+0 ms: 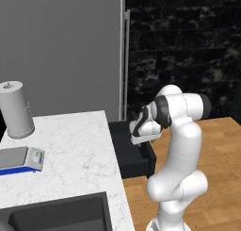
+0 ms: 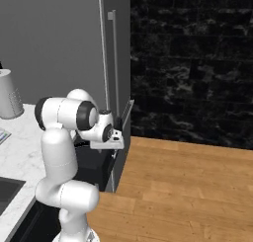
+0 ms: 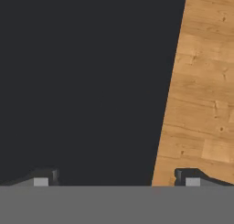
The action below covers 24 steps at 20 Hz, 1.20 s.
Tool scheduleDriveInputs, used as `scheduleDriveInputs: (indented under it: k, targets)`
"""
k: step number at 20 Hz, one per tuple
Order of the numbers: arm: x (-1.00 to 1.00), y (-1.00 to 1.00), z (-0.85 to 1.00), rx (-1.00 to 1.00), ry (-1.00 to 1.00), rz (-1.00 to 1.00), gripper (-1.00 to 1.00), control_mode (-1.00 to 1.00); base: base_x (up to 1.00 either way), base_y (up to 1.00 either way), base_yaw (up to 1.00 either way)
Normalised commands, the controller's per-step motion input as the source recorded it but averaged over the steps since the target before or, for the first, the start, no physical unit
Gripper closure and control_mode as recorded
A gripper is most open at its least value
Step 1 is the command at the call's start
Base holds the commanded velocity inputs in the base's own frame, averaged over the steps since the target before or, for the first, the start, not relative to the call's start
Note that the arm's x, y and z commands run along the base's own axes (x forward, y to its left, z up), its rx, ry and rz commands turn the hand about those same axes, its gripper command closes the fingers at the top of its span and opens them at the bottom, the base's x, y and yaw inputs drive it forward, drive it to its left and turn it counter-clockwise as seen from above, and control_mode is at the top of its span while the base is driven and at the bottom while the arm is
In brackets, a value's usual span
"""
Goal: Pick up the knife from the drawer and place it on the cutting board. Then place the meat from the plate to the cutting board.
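The black drawer (image 1: 134, 152) is seen pulled out from the cabinetry, directly below the pincer (image 3: 116, 177), whose hand is aimed down over the drawer's outer edge. Beside that edge, to one side of the pincer, the wooden floor (image 3: 201, 81) is shown. The pincer is spread wide, with nothing between its fingertips (image 3: 43, 177). The knife cannot be made out in the dark drawer, so its long axis cannot be told.

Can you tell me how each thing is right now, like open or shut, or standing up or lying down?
Robot's two-finger gripper: open, holding nothing.
Shallow black drawer: pulled out under the hand.
Grey cylinder canister: standing upright on the white marble counter.
Small flat grey-and-blue scale: lying flat, nothing on it.
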Motion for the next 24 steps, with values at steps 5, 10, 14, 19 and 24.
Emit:
scheduleDriveInputs:
  k: [5, 10, 14, 19, 24]
  targets:
    - [-0.01, -1.0, 0.04, -0.01, 0.0, 0.0, -1.0, -1.0, 0.0, 0.0, 0.0]
    - [-0.16, -1.0, 0.27, -0.09, 0.0, -0.01, -1.0, -1.0, 0.0, 0.0, 0.0]
    - [-0.26, -1.0, 0.38, -0.14, -0.02, -0.03, -1.0, -1.0, 0.0, 0.0, 0.0]
    - [-0.39, -1.0, 0.43, -0.16, -0.09, -0.04, -1.0, -1.0, 0.0, 0.0, 0.0]
    - [-0.5, -1.0, 0.39, -0.14, -0.08, -0.08, -1.0, -1.0, 0.0, 0.0, 0.0]
